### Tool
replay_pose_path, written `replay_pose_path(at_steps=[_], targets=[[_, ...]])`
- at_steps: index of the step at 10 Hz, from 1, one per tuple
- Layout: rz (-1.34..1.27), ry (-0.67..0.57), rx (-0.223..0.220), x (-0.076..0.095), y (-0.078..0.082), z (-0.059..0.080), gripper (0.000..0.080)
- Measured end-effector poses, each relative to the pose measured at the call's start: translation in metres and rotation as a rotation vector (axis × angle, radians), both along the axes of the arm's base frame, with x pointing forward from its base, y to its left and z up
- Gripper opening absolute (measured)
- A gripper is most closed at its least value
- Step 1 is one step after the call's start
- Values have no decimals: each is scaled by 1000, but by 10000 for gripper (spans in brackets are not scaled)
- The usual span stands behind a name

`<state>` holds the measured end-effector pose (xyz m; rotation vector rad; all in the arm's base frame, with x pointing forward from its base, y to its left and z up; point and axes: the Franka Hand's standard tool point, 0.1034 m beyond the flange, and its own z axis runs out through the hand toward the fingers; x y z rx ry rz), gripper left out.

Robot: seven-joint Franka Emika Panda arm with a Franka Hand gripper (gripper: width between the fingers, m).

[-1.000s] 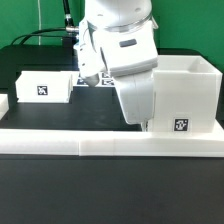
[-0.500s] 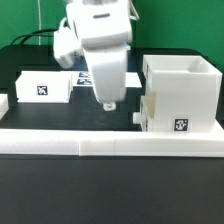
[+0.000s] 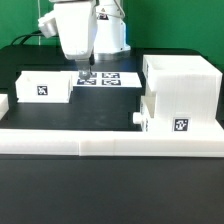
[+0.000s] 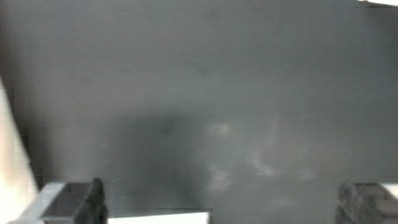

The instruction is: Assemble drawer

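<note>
The big white casing (image 3: pixel 183 82) stands at the exterior view's right, tag (image 3: pixel 180 125) on its front. A small knob (image 3: pixel 138 117) sticks out at its lower left side. One small white open-top box (image 3: pixel 45 87) with a tag lies at the exterior view's left. My gripper (image 3: pixel 85 73) hangs over the table between that box and the casing, above the marker board, holding nothing. In the wrist view my gripper (image 4: pixel 222 197) is open, dark fingers (image 4: pixel 80 202) wide apart over the dark table, with a white edge (image 4: pixel 151 218) just below them.
The marker board (image 3: pixel 108 78) lies flat behind my gripper. A long low white rail (image 3: pixel 110 146) runs along the front. The table top is black, with a green backdrop behind.
My arm has left the casing at the exterior view's right, and moved up and to the left, over the marker board. The casing front now shows in full.
</note>
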<state>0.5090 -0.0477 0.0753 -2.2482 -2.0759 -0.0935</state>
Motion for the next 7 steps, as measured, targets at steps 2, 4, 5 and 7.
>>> replay_pose_path(at_steps=[2,4,5,7], targets=[[-18,10,-2,0,-1,0,649],[-122,20,-1,-1,-2,-2,649],[-195,-13,-8,-9,-22,-8,649],[-435,-4,-14,-38,-45,-15,649]])
